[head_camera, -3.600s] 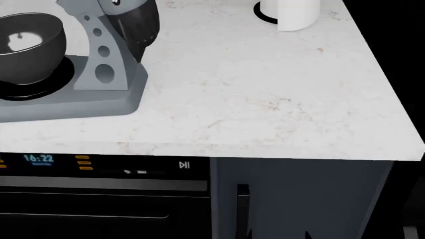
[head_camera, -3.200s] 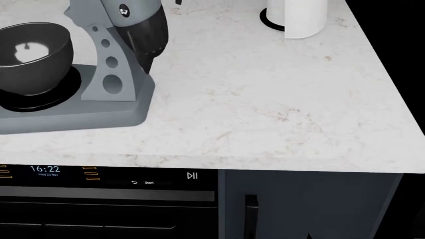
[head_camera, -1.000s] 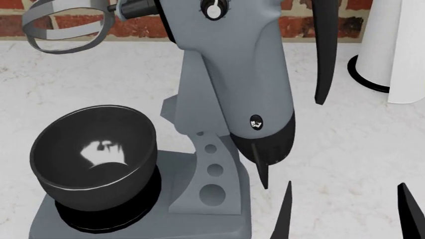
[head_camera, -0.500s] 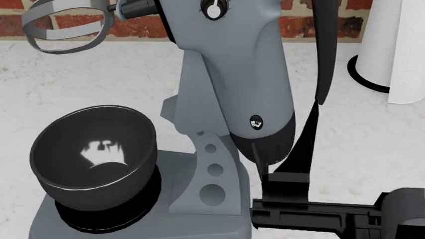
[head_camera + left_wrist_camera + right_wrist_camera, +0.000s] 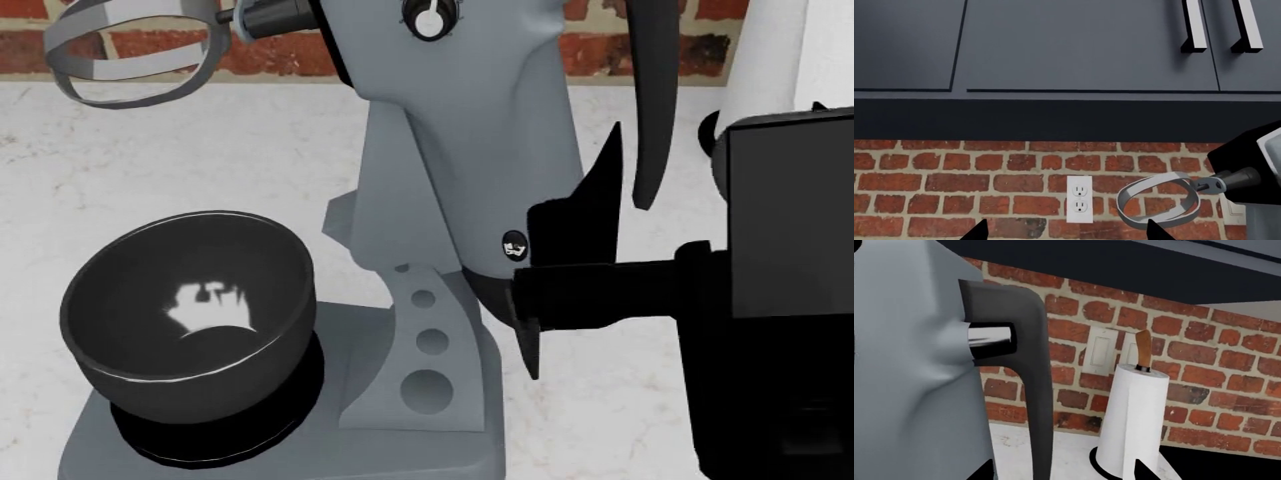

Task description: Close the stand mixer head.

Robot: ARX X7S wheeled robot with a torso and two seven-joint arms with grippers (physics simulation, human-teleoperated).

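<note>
A: Status of mixer head (image 5: 461, 130)?

B: Tilted up. Head view: blue-grey head rises steeply over the neck (image 5: 424, 345), black end cap low, dial (image 5: 429, 17) near the top edge. Beater (image 5: 127, 55) hangs in the air at upper left, well above the bowl (image 5: 187, 315). Bowl sits on the base (image 5: 287, 440), on the counter (image 5: 174, 150).

A: Right gripper?

B: Head view: right gripper (image 5: 574, 260) is just beside the head's black cap, on the side away from the bowl. One finger (image 5: 597, 200) points up alongside the head; a second runs down past the cap. Cannot tell whether either touches it. Fingers stand apart, nothing between them: released. Arm body blocks the lower right of the view.

A: Right wrist cam adds what?

B: Close-up of the head's side w/ a dark lever (image 5: 1029, 370) on a chrome stub (image 5: 989, 338); the head view shows that lever only as a dark curved strip. Behind: brick wall (image 5: 1201, 375), switch plate (image 5: 1104, 356), paper towel roll (image 5: 1133, 415) on its stand. Only two fingertip points at the frame edge.

A: Left gripper?

B: Not seen in head view. Left wrist cam: two dark tips of the left gripper (image 5: 1064, 231) set wide apart, so released, nothing held. Same cam shows an outlet (image 5: 1079, 198) on the brick, the beater beside it, dark cabinets (image 5: 1074, 45) above.
</note>
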